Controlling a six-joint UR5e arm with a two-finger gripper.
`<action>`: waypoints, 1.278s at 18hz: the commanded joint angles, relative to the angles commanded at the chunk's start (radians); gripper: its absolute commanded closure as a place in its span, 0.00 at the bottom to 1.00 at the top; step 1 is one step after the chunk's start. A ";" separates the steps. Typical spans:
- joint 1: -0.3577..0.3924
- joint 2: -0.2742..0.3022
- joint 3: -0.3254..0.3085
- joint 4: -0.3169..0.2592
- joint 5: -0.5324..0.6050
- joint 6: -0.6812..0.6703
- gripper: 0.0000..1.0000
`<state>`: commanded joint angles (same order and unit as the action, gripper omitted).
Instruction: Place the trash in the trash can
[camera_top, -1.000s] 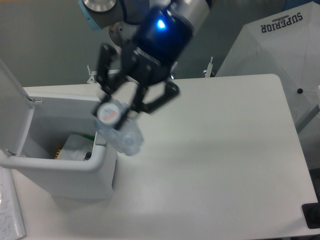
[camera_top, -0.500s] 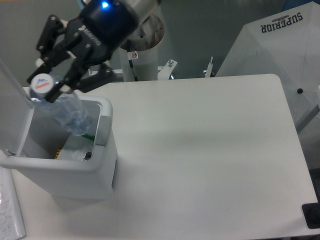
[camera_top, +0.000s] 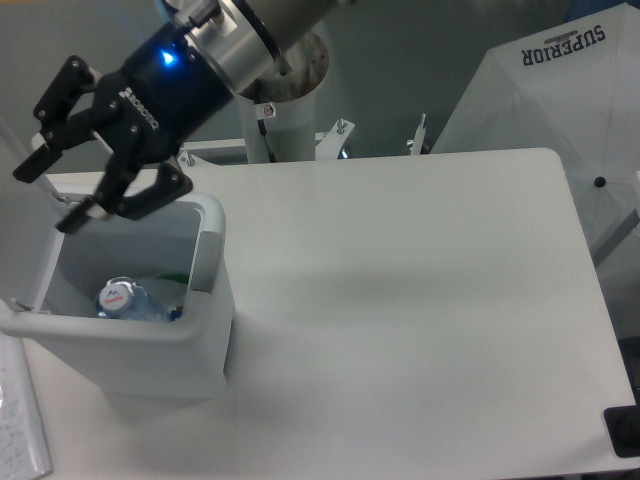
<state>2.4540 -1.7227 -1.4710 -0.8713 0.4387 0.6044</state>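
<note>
Since the bottle already lies inside the trash can, cap up, at about eight o'clock on the table, the job looks nearly finished. I count one bottle and one can. The wrapper is hard to make out. The gripper hangs above, spread wide, holding nothing.

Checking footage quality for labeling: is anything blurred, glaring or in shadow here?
Fixed camera: the gripper looks slightly soft; the blue light on the wrist blooms; faint shadows cross the table; the bottle sits dim inside the trash can, though its cap is readable.
</note>
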 joint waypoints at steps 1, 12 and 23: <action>0.047 -0.002 -0.005 0.000 0.000 0.003 0.00; 0.329 -0.178 0.003 -0.003 0.387 0.262 0.00; 0.221 -0.270 0.127 -0.285 1.069 0.471 0.00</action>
<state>2.6754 -1.9924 -1.3442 -1.1559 1.5075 1.0750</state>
